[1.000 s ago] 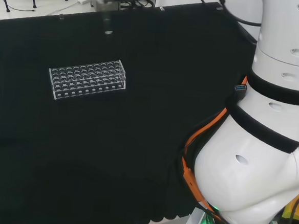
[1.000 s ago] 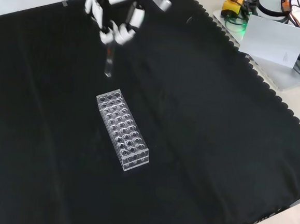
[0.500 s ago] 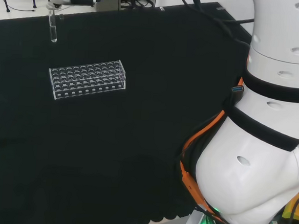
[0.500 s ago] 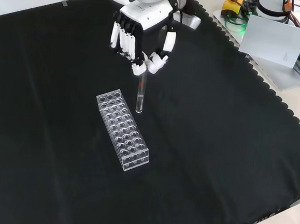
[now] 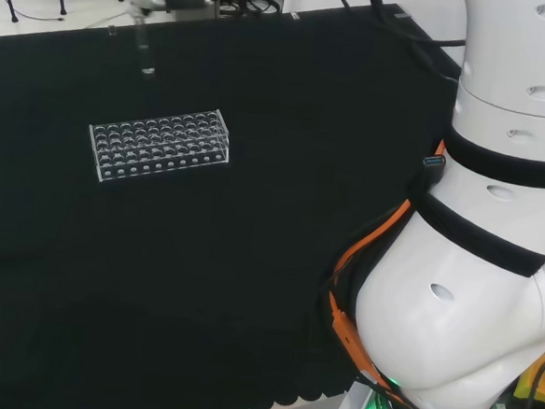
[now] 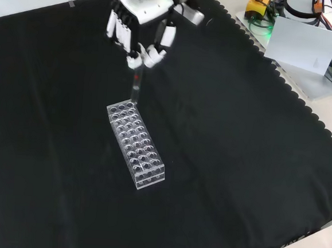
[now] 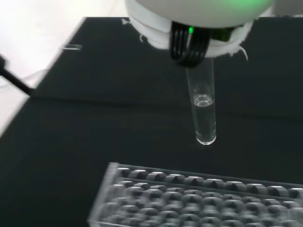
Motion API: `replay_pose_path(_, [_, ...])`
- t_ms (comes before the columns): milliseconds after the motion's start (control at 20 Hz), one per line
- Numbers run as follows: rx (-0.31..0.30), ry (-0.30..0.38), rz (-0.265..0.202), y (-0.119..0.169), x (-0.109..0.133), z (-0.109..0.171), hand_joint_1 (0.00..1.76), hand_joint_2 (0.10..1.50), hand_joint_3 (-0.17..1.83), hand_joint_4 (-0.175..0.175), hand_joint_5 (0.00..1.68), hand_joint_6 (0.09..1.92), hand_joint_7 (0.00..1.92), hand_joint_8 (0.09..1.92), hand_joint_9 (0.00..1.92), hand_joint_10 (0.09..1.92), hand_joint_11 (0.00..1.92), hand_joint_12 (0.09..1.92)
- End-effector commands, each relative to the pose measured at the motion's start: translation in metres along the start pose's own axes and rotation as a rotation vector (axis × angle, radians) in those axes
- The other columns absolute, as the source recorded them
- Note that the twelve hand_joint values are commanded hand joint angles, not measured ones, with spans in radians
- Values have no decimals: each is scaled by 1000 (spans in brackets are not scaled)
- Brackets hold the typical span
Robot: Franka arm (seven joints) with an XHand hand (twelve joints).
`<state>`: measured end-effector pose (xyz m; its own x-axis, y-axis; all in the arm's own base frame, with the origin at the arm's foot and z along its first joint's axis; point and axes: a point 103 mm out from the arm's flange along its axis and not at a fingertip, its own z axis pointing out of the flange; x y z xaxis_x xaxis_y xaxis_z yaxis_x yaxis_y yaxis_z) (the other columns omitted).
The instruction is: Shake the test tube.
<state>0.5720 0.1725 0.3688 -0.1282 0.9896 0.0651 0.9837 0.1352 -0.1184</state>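
Swung back leftward in the front view, the hand [image 6: 140, 23] pinches the test tube [image 6: 136, 87] hanging below its fingertips.

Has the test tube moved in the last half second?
Yes. In the front view the test tube, pinched by the hand, has swung left, from beside the rack to above its far end.

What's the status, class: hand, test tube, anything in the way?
Hand shut on test tube, held above the cloth. Tube hangs near the end of the clear rack, not in it. Nothing in the way.
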Motion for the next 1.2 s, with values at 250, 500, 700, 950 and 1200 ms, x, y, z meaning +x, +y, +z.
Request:
replay_pose_path(250, [-18, -162, 161, -7, -102, -11, 1436, 677, 548, -175, 1378, 137, 1395, 718, 1294, 569, 961, 1229])
replay_pose_path(500, [-19, -121, 141, -7, -89, -10, 1436, 677, 548, -175, 1379, 135, 1395, 718, 1294, 569, 960, 1229])
replay_pose_path(700, [-15, -68, 120, -4, -68, -7, 1436, 676, 549, -175, 1380, 133, 1395, 718, 1294, 568, 960, 1228])
replay_pose_path(950, [-15, -16, 79, -1, -41, -4, 1436, 676, 549, -175, 1381, 131, 1395, 718, 1294, 567, 960, 1228])
replay_pose_path(1200, [-6, -7, 70, 1, -35, 2, 1436, 676, 549, -175, 1382, 129, 1396, 717, 1295, 567, 959, 1228])
